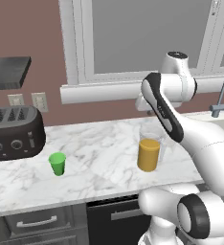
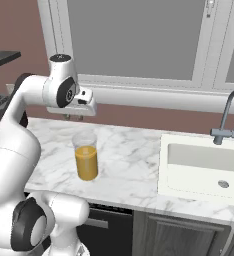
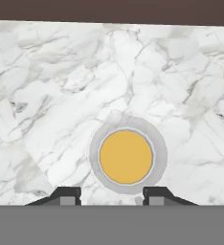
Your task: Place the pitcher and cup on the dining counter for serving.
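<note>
Nearest the base, dark drawer fronts [image 1: 37, 222] run under the edge of the white, grey-veined marble bench [image 1: 99, 158]. On that bench stands the tall clear pitcher [image 1: 149, 152], a glass-like cylinder a little over half full of orange liquid, upright and well in from the front edge. The small bright green cup [image 1: 57, 163] stands upright well to the pitcher's left, apart from it, just in front of the dark grey four-slot toaster [image 1: 14, 132].

The white arm's two-finger gripper [image 3: 111, 196] hangs above the pitcher, pointing straight down — in the hand view the orange disc of liquid and its clear rim sit just above the two dark fingers [image 3: 66, 195]. The fingers stand spread with a gap narrower than the pitcher's mouth, holding nothing and touching nothing; the right base view shows clear air between hand and rim.

Farther right, a white sink basin [image 2: 204, 170] is set into the bench, with a grey curved faucet [image 2: 229, 120] behind it. Beyond it all — a white-framed window [image 2: 139, 45] in a reddish-brown wall, and two pale wall outlets [image 1: 28, 101] above the toaster.
</note>
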Motion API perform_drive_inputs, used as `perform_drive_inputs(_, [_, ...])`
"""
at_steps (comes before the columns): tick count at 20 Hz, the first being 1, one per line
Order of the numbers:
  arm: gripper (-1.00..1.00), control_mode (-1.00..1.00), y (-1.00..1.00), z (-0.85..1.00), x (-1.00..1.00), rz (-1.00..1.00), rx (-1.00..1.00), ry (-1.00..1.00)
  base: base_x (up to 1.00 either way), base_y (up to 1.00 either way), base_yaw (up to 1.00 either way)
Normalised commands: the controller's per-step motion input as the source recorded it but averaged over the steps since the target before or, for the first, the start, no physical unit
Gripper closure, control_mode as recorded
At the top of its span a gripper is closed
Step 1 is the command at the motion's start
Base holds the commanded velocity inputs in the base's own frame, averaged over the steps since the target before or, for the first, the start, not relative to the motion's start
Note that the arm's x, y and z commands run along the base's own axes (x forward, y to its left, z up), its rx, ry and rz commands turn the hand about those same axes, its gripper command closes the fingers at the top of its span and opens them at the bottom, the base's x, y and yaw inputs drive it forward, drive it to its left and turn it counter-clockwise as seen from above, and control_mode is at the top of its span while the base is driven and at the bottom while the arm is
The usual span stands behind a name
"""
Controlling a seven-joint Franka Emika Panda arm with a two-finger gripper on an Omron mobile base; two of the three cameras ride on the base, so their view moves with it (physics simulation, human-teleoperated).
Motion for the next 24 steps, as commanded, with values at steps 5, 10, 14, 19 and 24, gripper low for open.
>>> perform_drive_inputs(5, [-1.0,-1.0,0.0,-0.02,0.0,0.0,0.0,0.0,0.0,0.0,0.0])
perform_drive_inputs(10, [-1.0,-1.0,-0.27,-0.28,-0.24,0.0,0.0,-0.01,0.0,0.0,0.0])
perform_drive_inputs(14, [-1.0,-1.0,-0.24,-0.73,-0.17,0.1,0.01,0.0,0.0,0.0,0.0])
perform_drive_inputs(19, [-1.0,-1.0,-0.12,-0.76,0.0,0.18,0.01,0.0,0.0,0.0,0.0])
perform_drive_inputs(24, [-1.0,-1.0,-0.16,-0.36,0.05,0.13,0.0,0.02,0.0,0.0,0.0])
